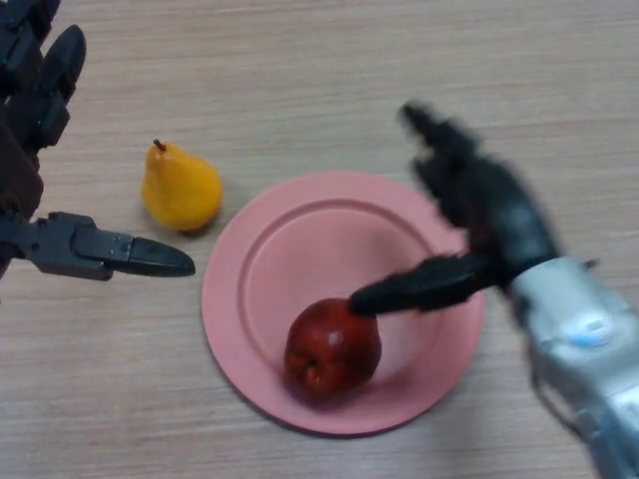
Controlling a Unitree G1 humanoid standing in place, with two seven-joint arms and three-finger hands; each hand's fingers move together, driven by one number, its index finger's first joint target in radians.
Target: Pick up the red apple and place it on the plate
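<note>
A glossy dark red apple (332, 349) sits on the pink plate (300, 249), near its front rim, with bare wooden table (349, 80) all around. The right hand (479, 215) is spread open, thumb tip above the apple. The left hand (45, 150), fingers straight, shows beside a yellow pear (180, 188)

Only furniture in view is the table (399, 80), filling the whole head view. Light tan wood-grain top, fine streaks running left to right. Surface matte, evenly lit, no strong glare. Soft shadows fall on the wood beneath what sits on it. No walls, floor, windows or lamps visible. Table edges out of shot.
</note>
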